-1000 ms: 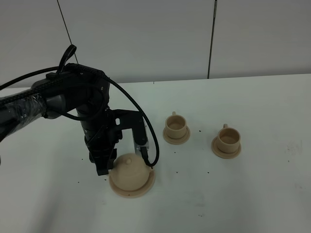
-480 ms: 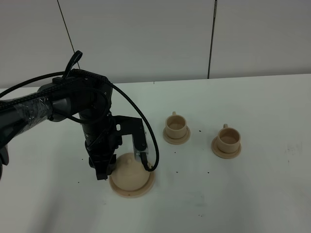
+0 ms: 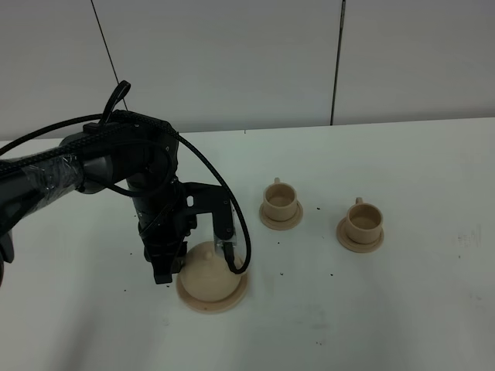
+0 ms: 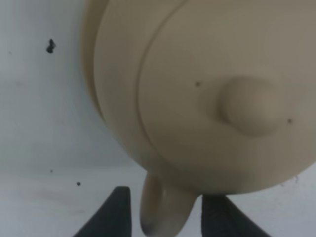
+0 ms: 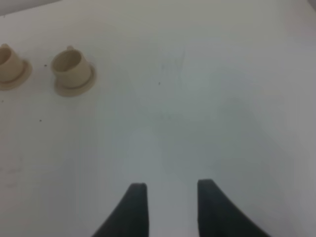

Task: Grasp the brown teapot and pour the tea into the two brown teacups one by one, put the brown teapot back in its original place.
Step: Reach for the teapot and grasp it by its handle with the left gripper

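Brown teapot: pale beige ceramic, matt, smooth, with a few dark flecks. Teacups and wide saucer: the same matt beige ceramic. Table: white, smooth, dull sheen, sparsely dark-speckled. Left arm: matt black casing, part wrapped in glossy tape.

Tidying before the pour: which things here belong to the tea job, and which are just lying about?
Job: brown teapot, its wide saucer, two teacups on small saucers, left gripper at the teapot's handle.
Lying about: dark specks on the table; right gripper, empty.
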Tool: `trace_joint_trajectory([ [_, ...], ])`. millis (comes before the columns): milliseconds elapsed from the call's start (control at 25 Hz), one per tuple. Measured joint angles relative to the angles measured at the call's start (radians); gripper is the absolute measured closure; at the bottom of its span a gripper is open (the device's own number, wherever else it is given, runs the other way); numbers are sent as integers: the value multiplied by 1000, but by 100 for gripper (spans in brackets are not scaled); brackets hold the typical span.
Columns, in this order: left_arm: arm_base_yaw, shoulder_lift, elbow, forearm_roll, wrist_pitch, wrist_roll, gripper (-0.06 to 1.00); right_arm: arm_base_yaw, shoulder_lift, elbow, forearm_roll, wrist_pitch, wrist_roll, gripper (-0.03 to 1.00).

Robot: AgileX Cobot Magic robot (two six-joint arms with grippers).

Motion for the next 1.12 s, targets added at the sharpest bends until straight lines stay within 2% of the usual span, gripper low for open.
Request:
trace_joint_trajectory([
  [480,0,0,0,-13,-12,6,70,0,0,0,1,0,0,73],
  [1000,0,0,0,-23,-13,6,71,0,0,0,1,0,0,73],
  [1120,0,0,0,-24,-13,11,75,0,0,0,1,0,0,73],
])
